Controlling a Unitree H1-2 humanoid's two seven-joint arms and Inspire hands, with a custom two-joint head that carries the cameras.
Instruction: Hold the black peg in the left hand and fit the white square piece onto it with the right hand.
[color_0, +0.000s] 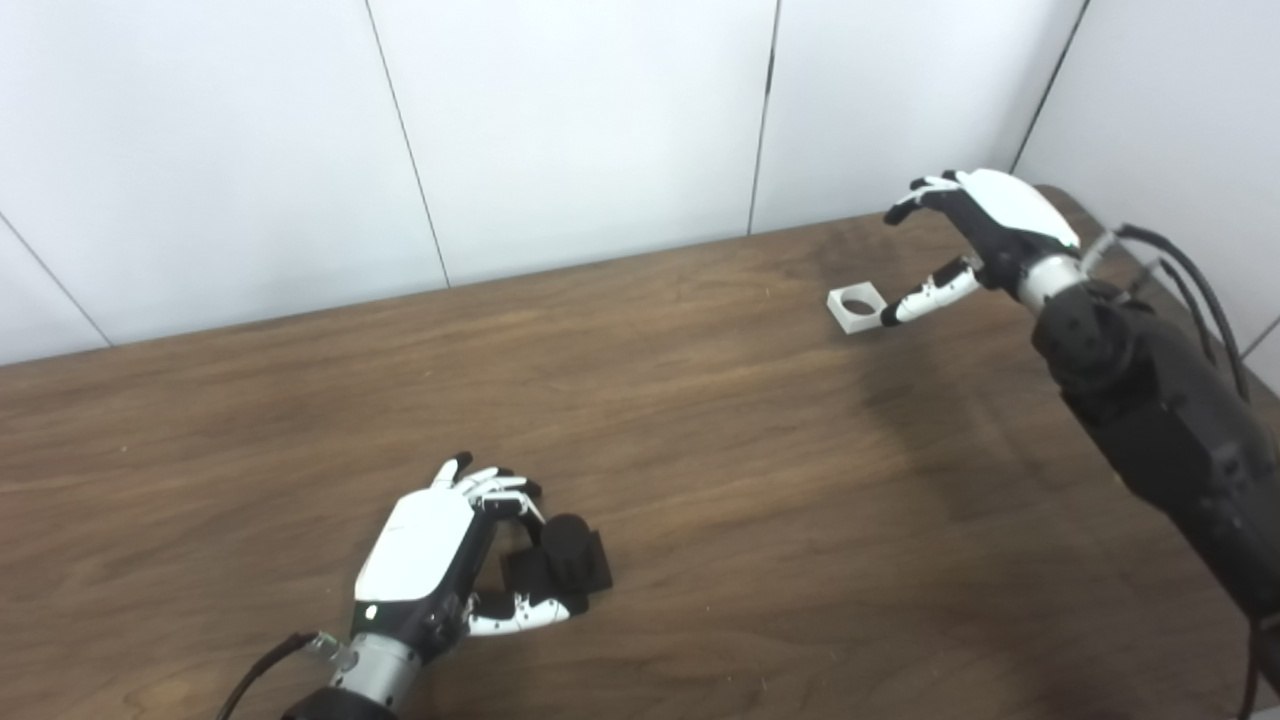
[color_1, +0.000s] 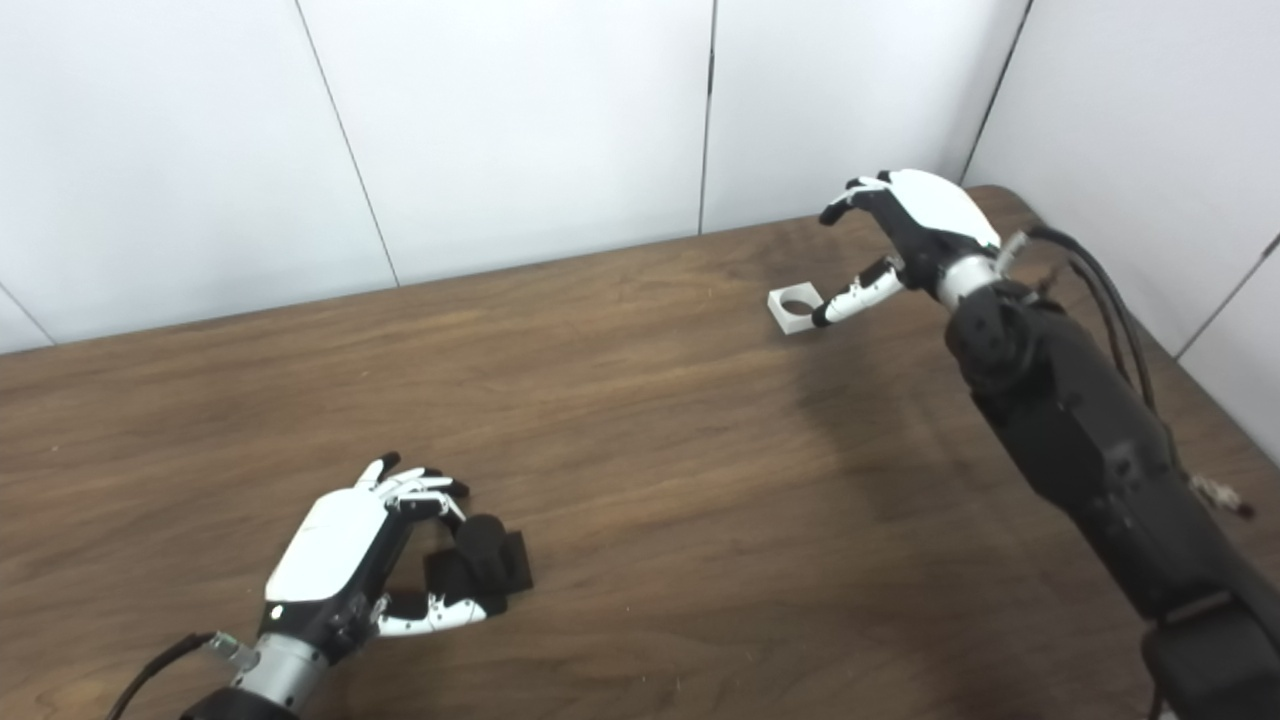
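Note:
The black peg (color_0: 562, 560), a short cylinder on a square base, rests on the wooden table (color_0: 700, 450) near the front. My left hand (color_0: 440, 555) lies just left of it, fingers curled behind the peg and thumb along the front of its base, not clearly closed on it. The white square piece (color_0: 857, 306) with a round hole lies flat at the far right of the table. My right hand (color_0: 975, 235) hovers open just right of it, its thumb tip at the piece's right edge and its fingers arched above.
White wall panels (color_0: 600, 120) stand right behind the table's far edge, and a side wall closes in at the right. The right arm (color_0: 1150, 400) with its cables stretches over the table's right side.

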